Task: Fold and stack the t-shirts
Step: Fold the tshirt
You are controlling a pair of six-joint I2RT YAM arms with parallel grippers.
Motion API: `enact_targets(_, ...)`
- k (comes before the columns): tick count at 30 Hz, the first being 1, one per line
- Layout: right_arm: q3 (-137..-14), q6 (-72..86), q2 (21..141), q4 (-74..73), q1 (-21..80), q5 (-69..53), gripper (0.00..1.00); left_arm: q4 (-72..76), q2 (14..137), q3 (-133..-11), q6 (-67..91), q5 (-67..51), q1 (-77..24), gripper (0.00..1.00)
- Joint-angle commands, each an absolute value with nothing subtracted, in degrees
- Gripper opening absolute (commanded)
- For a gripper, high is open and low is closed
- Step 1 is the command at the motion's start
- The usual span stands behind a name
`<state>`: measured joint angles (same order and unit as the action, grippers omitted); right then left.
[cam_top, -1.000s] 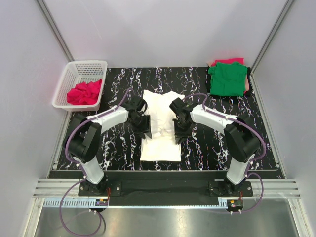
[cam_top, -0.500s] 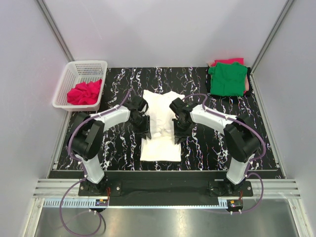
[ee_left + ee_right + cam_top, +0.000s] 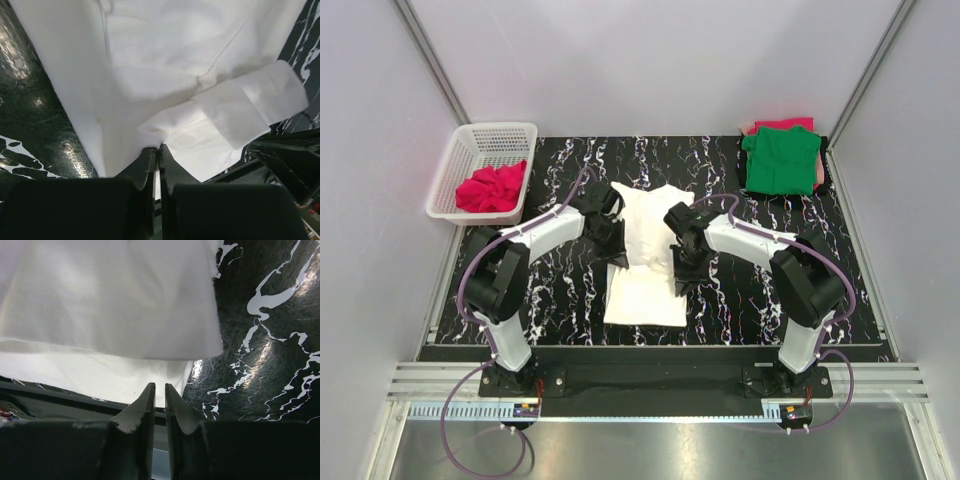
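Matt, soft white cloth t-shirt [image 3: 645, 295] on a glossy, smooth marbled table [image 3: 560, 290].

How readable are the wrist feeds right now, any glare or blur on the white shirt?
Left wrist view: white shirt washed out, folds soft; glare spots on the black table. Right wrist view: shirt edge blurred, shiny patches on the table. Top view: evenly lit, sharp.

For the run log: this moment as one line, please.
step: folding white t-shirt | left hand: shut on shirt edge | right hand: part open at shirt edge | green t-shirt: folded, far right
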<state>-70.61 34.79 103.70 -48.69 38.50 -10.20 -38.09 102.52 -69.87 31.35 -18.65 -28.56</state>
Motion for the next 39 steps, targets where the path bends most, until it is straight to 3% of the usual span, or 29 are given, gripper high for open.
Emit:
enact_targets(1,-70.0,34.9,103.6,-47.9,38.6,-10.5,0.19,-37.2,103.6,-75.0,32.5,-18.1,-27.1,0.03)
enact_targets(6,-69.7,34.4,104.1,-47.9,38.7,-10.3,0.19,-37.5,104.8,-77.3,33.2,-17.8,-26.3,0.09)
enact_targets(13,-70.7,33.8,105.8,-47.6,38.6,-9.8,0.19,-38.4,105.0,-76.6,33.2,-17.8,-25.7,0.24)
enact_targets(39,-82.0,27.6,112.8,-47.6,33.8,-3.3,0.19,-38.6,104.6,-75.7,32.3,-19.8,-24.3,0.26)
